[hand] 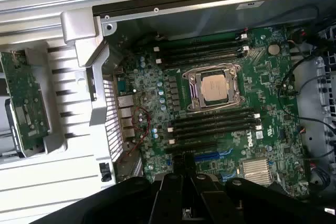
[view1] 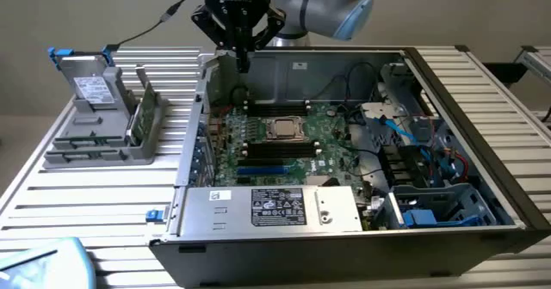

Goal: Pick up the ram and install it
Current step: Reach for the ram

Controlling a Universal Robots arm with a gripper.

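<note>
One gripper point(view1: 244, 65) is seen in the upper middle of the exterior view, hung from the arm over the rear part of the open computer case point(view1: 482, 131). Its fingers are drawn fully together, and nothing can be seen gripped between them. In the wrist view the gripper point(hand: 184, 165) is shown above the motherboard point(hand: 273, 129), close to a bank of black memory slots point(hand: 215, 127) that appear unfilled. The processor socket point(hand: 214, 88) is flanked by that bank and a second one.

The ram point(view1: 84, 141) is taken to be the narrow green strip lying low in the front part of the gray holder point(view1: 95, 156) at the exterior view's left, well apart from the gripper; its chips cannot be made out. In the same holder a silver hard drive point(view1: 90, 89) with blue tabs is stood upright at the back, and a broader green expansion card point(view1: 144, 115) is leaned along the side nearest the case. That card point(hand: 23, 98) is also caught by the wrist view. The holder and the case are set on a slatted white table point(view1: 86, 202). A metal power supply box point(view1: 275, 206) is mounted at the lower middle of the exterior view.
</note>
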